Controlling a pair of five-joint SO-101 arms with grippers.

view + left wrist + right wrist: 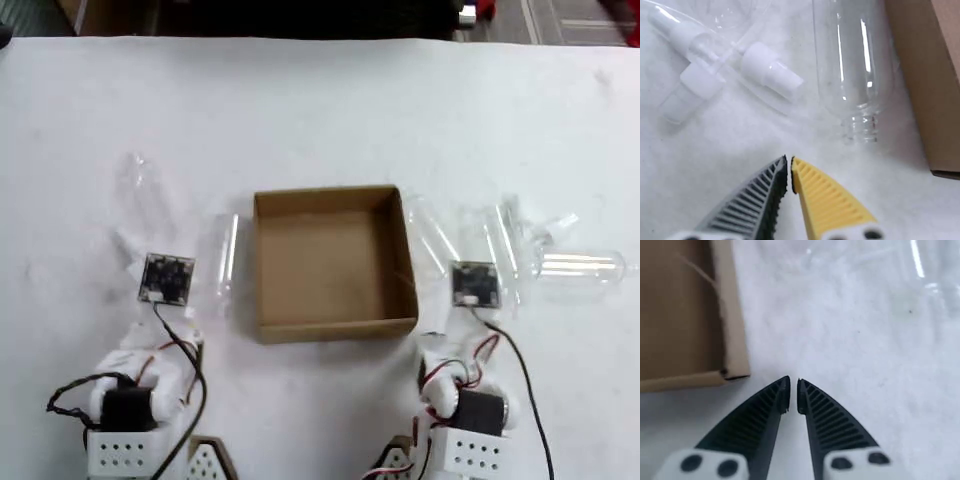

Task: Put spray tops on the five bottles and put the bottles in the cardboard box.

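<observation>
Capping looks unstarted: your left fingers (825,200) and right fingers (765,420) sit together, empty. Open the left, take the spray top (772,77) at eleven o'clock

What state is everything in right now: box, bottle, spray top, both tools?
cardboard box: open, nothing inside.
bottle: lying beside the box, neck bare.
spray top: lying loose, not fitted to that bottle.
left tool: shut, holding nothing.
right tool: shut, holding nothing.
</observation>
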